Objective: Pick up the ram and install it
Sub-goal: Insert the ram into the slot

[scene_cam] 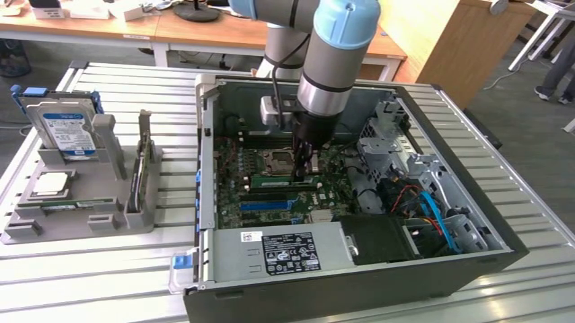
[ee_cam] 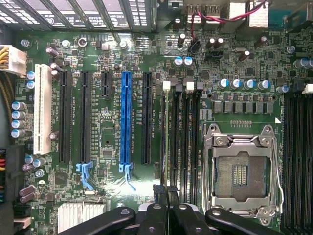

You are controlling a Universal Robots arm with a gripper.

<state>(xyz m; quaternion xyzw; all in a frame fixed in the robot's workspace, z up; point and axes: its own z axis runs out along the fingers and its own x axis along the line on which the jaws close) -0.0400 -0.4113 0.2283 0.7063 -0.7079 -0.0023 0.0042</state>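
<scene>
Arm (scene_cam: pixel 322 74) vertical, reaching down into open case (scene_cam: pixel 476 229); tool (ee_cam: pixel 165 190) nearly closed, pinching end of the ram (ee_cam: pixel 166 137), seated edge-on between blue slot (ee_cam: pixel 126 117) and processor socket (ee_cam: pixel 242 171); ram's chips hidden edge-on.

The ram (scene_cam: pixel 272 180) is a slim green stick standing on its long edge in a black motherboard slot directly beneath my gripper (ee_cam: pixel 165 190), one end pinched between my closed jaws.

ram (ee_cam: pixel 167 137) on motherboard (ee_cam: pixel 110 147), beside processor socket (ee_cam: pixel 239 169)
</scene>
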